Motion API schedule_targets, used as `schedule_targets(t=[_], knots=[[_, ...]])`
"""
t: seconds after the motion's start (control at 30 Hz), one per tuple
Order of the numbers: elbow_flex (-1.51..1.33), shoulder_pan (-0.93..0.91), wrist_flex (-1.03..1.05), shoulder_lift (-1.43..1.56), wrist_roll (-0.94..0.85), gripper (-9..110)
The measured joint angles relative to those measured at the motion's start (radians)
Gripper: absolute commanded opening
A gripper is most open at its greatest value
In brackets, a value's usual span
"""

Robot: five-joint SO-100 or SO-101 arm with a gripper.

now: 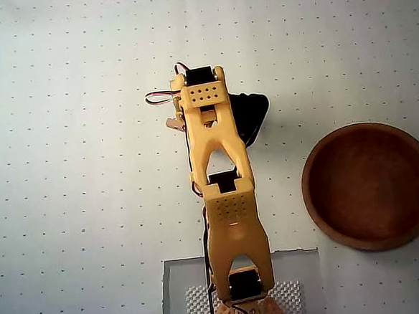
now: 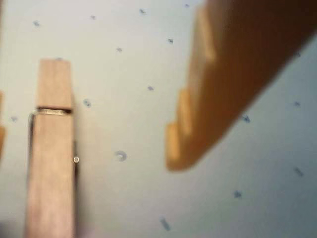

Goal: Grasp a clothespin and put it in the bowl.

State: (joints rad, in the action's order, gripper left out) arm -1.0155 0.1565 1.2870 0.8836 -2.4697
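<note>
The wrist view shows the light tan wooden clothespin [image 2: 50,163] lying flat on the white dotted table, its metal spring band near the far end. My gripper [image 2: 86,148] is open and low over the table. Its orange toothed finger [image 2: 198,109] stands to the right of the clothespin, well apart from it, and a sliver of the other finger shows at the left edge. The clothespin lies between the two, close to the left one. From overhead, the reddish-brown wooden bowl [image 1: 370,186] sits empty at the right, and the arm hides the gripper.
The yellow arm [image 1: 223,192] reaches up the middle of the overhead view from its base on a clear plate [image 1: 176,296] at the bottom edge. Small dots mark the white table [image 1: 74,173] all over.
</note>
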Motion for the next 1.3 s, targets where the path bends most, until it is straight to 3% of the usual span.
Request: schedule_targets(t=[0.33, 1.3], knots=[[0.176, 0.002, 0.183, -0.074, 0.000, 22], [0.193, 0.023, 0.199, -0.146, 0.000, 21]])
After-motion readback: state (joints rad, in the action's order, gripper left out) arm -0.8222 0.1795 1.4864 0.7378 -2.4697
